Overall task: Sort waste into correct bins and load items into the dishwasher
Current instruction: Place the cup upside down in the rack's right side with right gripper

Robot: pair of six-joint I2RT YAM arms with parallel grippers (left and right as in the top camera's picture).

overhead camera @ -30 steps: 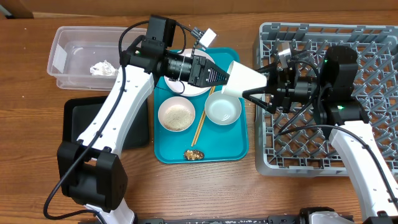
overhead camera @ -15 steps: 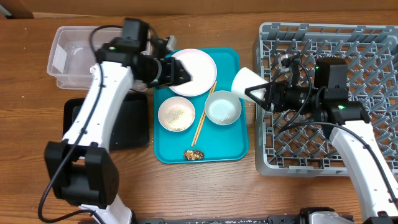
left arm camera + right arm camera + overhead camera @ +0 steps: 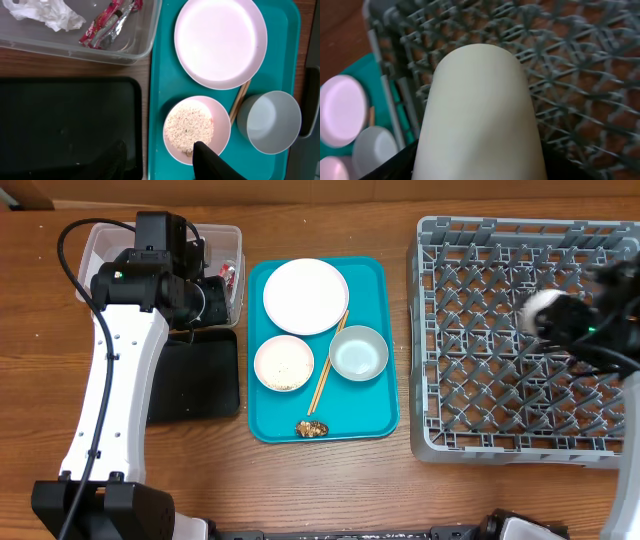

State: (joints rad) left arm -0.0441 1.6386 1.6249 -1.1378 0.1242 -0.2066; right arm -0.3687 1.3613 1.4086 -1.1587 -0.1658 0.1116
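The tabletop (image 3: 330, 490) is wood. The rack (image 3: 470, 380) is grey plastic, the tub (image 3: 60, 47) clear plastic. The wrapper (image 3: 107, 22) is shiny and crinkly. The cup (image 3: 480, 115) looks smooth, matt.

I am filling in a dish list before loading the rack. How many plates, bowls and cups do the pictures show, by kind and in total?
plate: 1
bowls: 2 (rice bowl, empty bowl)
cup: 1
total: 4
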